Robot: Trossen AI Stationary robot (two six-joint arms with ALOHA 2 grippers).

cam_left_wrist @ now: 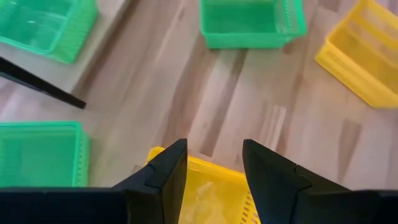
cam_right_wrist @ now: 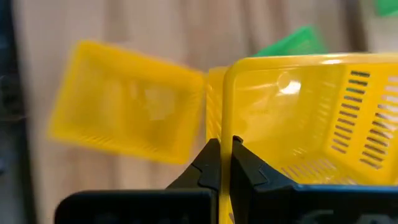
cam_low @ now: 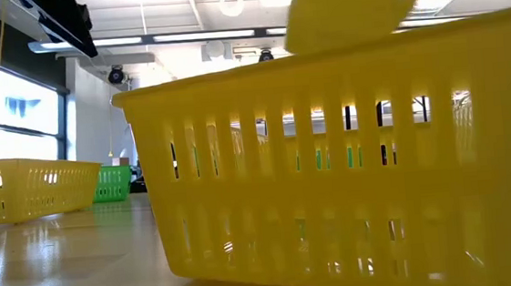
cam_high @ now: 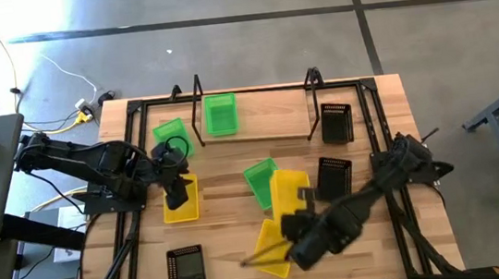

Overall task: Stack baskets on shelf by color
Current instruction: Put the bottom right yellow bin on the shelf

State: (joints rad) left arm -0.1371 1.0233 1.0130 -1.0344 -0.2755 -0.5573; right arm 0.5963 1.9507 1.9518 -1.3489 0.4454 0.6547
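Overhead, a slatted pale wooden desk [cam_high: 234, 164] holds nine small rectangular mesh plastic baskets, and two dark arms reach in from either side.

At the left, the left pincer [cam_high: 176, 197] hovers over a yellow slotted basket [cam_high: 181, 200] near the desk's left edge. Its fingers [cam_left_wrist: 168, 174] are parted above the basket's rim and hold nothing. A bright green basket [cam_high: 173, 135] sits just beyond it, and a black mesh basket [cam_high: 186, 272] lies near the front edge.

Along the far side stands the shelf [cam_high: 257, 125], a light plank in a thin black rod frame with looped ends. One green basket [cam_high: 221, 114] rests on its left part. The rest of the plank looks bare.

In the middle lie a third green basket [cam_high: 260, 178] and a second yellow basket [cam_high: 289, 191], a small gap apart.

Toward the right, the right pincer [cam_high: 289, 230] is clamped on the thin wall of a third yellow basket [cam_right_wrist: 305, 112], which is tilted. Two more black baskets [cam_high: 336, 123] sit at the right, one by the shelf's end.

Sorting seems barely begun: the yellows are being gathered. Next, the held basket likely needs nesting squarely into another yellow one.

The plastic is glossy, thin and ribbed with upright slots.
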